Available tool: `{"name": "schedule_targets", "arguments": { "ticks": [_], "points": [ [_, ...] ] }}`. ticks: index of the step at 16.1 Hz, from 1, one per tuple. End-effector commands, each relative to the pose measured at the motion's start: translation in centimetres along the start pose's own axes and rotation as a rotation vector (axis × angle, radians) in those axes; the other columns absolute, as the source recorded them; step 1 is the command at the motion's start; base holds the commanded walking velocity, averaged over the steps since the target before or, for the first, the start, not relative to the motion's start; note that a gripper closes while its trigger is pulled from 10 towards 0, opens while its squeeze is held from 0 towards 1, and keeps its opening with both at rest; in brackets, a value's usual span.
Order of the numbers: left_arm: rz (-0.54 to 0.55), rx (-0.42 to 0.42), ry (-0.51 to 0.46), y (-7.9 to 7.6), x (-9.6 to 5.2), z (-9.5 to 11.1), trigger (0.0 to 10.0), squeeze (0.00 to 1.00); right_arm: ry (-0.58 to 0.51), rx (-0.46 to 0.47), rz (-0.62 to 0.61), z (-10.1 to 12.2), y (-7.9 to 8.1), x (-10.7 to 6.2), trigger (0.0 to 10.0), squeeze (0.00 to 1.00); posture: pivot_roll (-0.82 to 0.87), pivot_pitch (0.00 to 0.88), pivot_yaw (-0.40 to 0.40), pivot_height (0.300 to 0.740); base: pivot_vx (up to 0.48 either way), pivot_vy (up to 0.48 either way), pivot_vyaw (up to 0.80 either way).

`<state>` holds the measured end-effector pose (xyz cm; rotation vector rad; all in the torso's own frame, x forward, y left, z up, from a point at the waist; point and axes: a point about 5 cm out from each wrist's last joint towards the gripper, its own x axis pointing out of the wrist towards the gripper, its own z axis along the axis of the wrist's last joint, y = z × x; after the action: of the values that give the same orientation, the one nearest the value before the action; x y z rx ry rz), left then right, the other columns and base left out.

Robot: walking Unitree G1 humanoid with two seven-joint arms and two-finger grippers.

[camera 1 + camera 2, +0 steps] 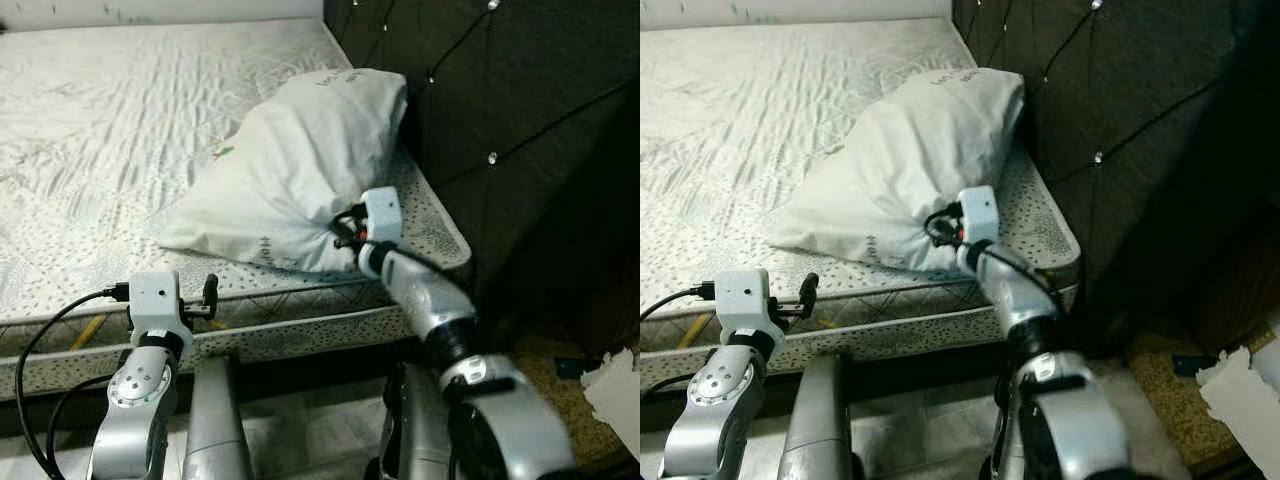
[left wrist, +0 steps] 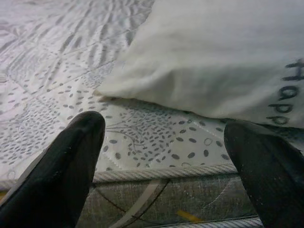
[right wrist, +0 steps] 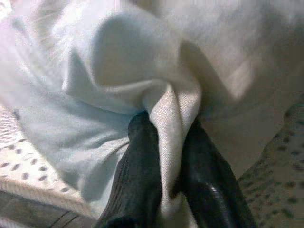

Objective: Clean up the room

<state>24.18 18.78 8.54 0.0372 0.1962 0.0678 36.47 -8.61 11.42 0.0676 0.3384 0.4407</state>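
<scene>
The white pillow (image 1: 300, 170), printed "Happ…" near its edge, lies diagonally toward the headboard (image 1: 520, 130), its corner pinched by the right gripper (image 3: 166, 156); left gripper (image 2: 161, 156) gapes empty

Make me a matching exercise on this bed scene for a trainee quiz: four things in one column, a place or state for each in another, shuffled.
Things:
1. pillow
2. right gripper
3. left gripper
4. headboard

States:
A. open, at the mattress edge
B. dark and tufted, behind the pillow
C. shut on a fold of pillow fabric
D. white, propped against the headboard

Pairs: 1-D, 2-C, 3-A, 4-B
</scene>
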Motion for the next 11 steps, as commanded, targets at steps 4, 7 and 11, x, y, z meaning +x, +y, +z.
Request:
{"name": "schedule_targets", "arguments": {
  "ticks": [4,7,11],
  "points": [
    [0.002,0.008,0.000,0.0,0.3,0.0,10.0,0.00,-0.137,-0.137,-0.172,5.6,-5.6,-1.1,0.0,0.00,0.19,0.000,-0.014,0.499,0.000,0.000,0.00],
    [-0.009,0.019,-0.003,0.0,0.7,0.0,10.0,0.00,-0.201,-0.197,-0.355,9.2,-10.0,-3.2,0.0,0.00,0.17,0.000,-0.002,0.499,0.000,0.000,0.00],
    [-0.009,0.031,-0.013,0.2,1.0,0.1,10.0,0.00,-0.333,-0.250,-0.584,12.2,-14.7,-7.0,0.0,0.00,0.15,0.000,0.006,0.499,0.000,0.000,0.00]
  ]
}}
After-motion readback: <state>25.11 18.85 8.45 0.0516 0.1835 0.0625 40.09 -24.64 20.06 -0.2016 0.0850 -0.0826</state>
